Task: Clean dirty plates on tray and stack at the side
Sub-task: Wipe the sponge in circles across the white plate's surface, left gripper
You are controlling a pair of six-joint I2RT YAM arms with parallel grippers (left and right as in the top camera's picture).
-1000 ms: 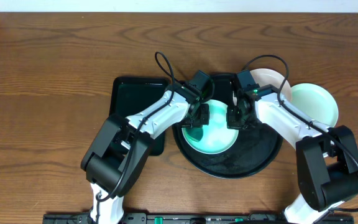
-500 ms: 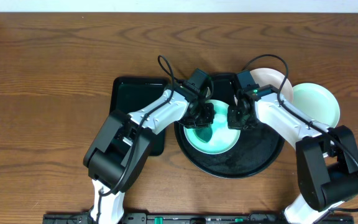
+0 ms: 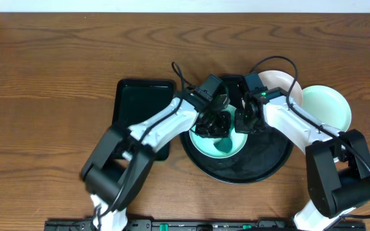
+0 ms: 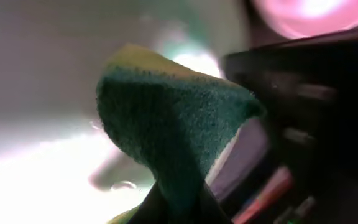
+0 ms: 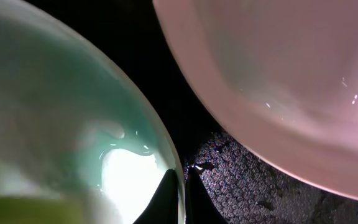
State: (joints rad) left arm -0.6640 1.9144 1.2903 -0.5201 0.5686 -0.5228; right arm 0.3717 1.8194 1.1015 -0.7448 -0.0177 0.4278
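Note:
A mint-aqua plate [image 3: 227, 144] lies on the round black tray [image 3: 262, 168]. My left gripper [image 3: 213, 122] is shut on a green and yellow sponge [image 4: 173, 137] and holds it above the plate. My right gripper [image 3: 244, 122] is shut on the plate's right rim [image 5: 178, 186], one finger inside and one outside. A pale pink plate [image 3: 280, 81] rests at the tray's back right edge and fills the upper right of the right wrist view [image 5: 278, 81]. A second mint-aqua plate [image 3: 326, 106] sits on the table right of the tray.
A smaller black rectangular tray [image 3: 137, 106] lies left of the round tray, under my left arm. The wooden table [image 3: 44, 96] spreads around both. Water drops show on the tray floor [image 5: 241, 180].
My left gripper has moved the sponge to the right across the plate, toward the right gripper. The right gripper and the plate have stayed put.

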